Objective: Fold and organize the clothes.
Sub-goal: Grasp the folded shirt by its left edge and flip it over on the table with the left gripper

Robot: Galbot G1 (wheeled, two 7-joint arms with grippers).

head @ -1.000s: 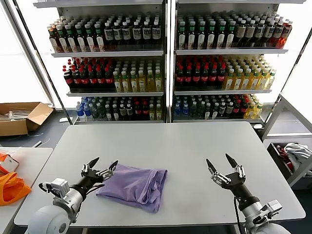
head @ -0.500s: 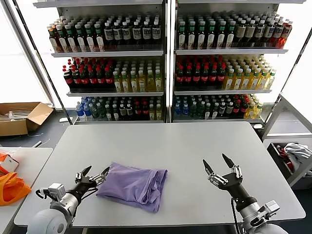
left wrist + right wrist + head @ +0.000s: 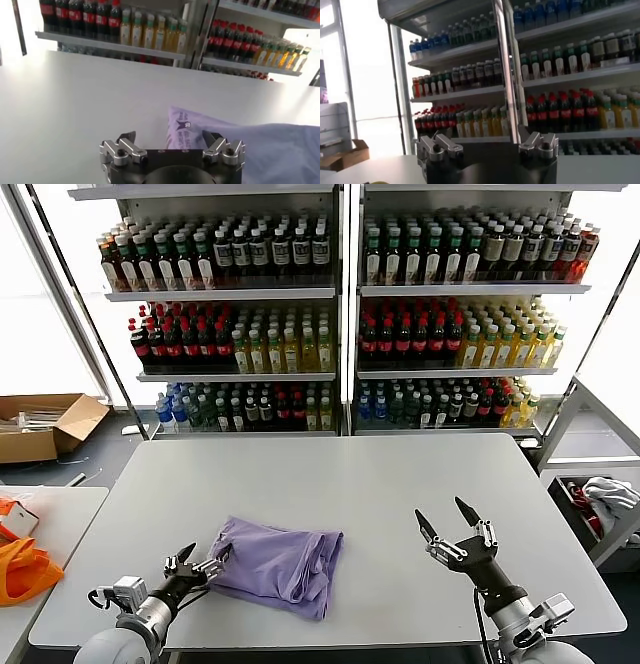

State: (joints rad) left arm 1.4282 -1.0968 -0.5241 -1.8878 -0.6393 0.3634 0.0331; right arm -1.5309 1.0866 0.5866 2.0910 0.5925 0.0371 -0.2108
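T-shirt (image 3: 280, 565) folded-ish, lower centre of table (image 3: 400, 484). Soft, light, will sag; pinch a doubled edge, probably the left one. Left gripper (image 3: 198, 561) spread beside it; right gripper (image 3: 447, 521) spread, lower right.

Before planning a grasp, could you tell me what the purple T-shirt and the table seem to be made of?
T-shirt: soft matte knit, likely cotton; it lies slumped in wrinkled folds. Table: hard, smooth light grey top, perhaps laminate; flat with a faint sheen.
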